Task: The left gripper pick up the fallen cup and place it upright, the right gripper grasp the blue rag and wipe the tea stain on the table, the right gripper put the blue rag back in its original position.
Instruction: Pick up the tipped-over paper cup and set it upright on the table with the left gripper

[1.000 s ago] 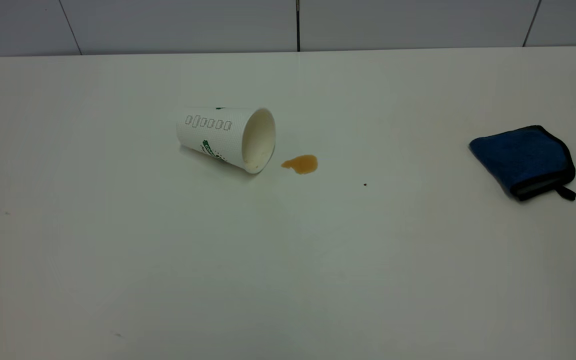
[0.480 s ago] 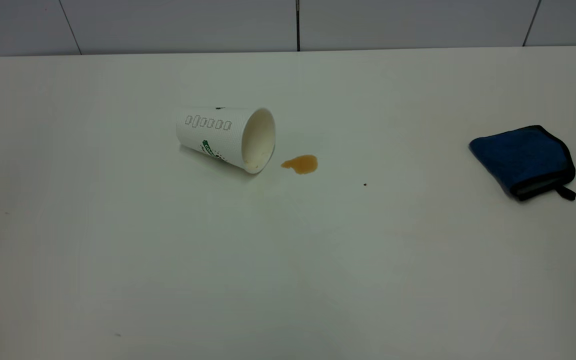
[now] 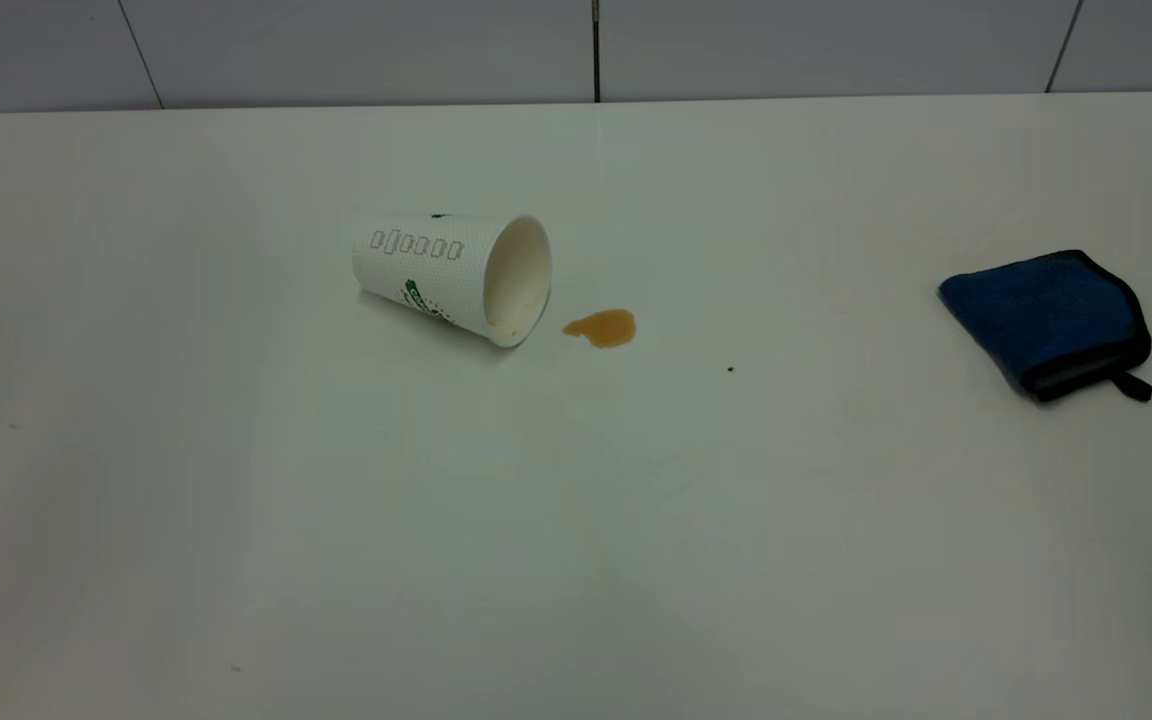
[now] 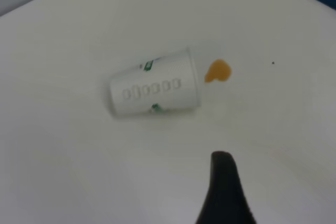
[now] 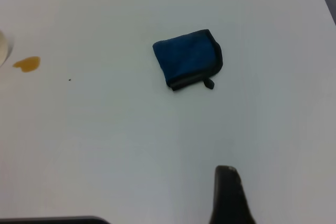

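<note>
Above the table (image 4: 63,182), in the left wrist view, one black finger (image 4: 224,192) of the left gripper (image 4: 224,192) shows at the edge of the picture; its partner is out of sight, so I cannot tell if the fingers are apart or together. This finger hangs clear of the cup (image 4: 155,89), which lies on its side below it. The right wrist view shows likewise only one dark finger (image 5: 229,195) of the right gripper (image 5: 229,195), well apart from the blue rag (image 5: 188,59), and its state also cannot be told.

Seen from the exterior view, no arm is visible. The cup (image 3: 451,275) lies fallen left of the middle, its mouth turned to the right side. The tea stain (image 3: 602,327) sits just beside the rim, not touching it. The blue rag (image 3: 1048,320) lies folded far at the right, well apart from both.
</note>
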### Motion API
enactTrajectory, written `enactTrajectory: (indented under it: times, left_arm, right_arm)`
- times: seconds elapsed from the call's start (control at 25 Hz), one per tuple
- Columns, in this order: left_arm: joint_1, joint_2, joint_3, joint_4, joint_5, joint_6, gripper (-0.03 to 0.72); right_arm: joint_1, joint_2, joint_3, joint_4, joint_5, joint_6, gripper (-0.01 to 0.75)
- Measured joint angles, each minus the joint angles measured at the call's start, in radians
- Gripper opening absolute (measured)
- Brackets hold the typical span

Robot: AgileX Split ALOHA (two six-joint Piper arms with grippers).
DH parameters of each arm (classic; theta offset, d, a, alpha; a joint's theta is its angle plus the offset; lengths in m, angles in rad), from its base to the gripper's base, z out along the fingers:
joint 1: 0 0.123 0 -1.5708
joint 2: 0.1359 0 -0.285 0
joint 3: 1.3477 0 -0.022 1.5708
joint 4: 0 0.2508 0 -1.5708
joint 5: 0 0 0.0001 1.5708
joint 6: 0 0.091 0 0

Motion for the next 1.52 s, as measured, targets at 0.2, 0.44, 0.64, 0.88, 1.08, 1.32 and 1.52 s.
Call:
enactTrajectory:
  times: [0.2,0.44,0.64,0.88,1.08,1.32,1.52]
  left_arm:
    - [-0.223,0.243,-0.113,-0.027,-0.14,0.01,0.566]
    - [-0.354,0.548,-0.267,-0.04,-0.253,0.011,0.56]
    - [-0.407,0.766,-0.44,-0.046,-0.29,-0.052,0.53]
    - [-0.41,0.908,-0.592,-0.048,-0.314,-0.061,0.525]
    - [-0.403,0.93,-0.685,-0.048,-0.305,-0.06,0.523]
    - [-0.332,0.93,-0.876,0.057,0.063,-0.051,0.523]
    - [-0.318,0.938,-0.987,0.517,0.297,-0.414,0.523]
  right_arm:
    - [0.0,0.0,0.0,0.0,0.0,0.0,0.534]
    - [0.0,0.0,0.0,0.0,0.0,0.0,0.534]
    - [0.0,0.0,0.0,0.0,0.0,0.0,0.534]
    - [0.0,0.0,0.0,0.0,0.0,0.0,0.534]
    - [0.0,0.0,0.0,0.0,0.0,0.0,0.534]
    - [0.0,0.0,0.0,0.0,0.0,0.0,0.534]
    - [0.0,0.0,0.0,0.0,0.0,0.0,0.534]
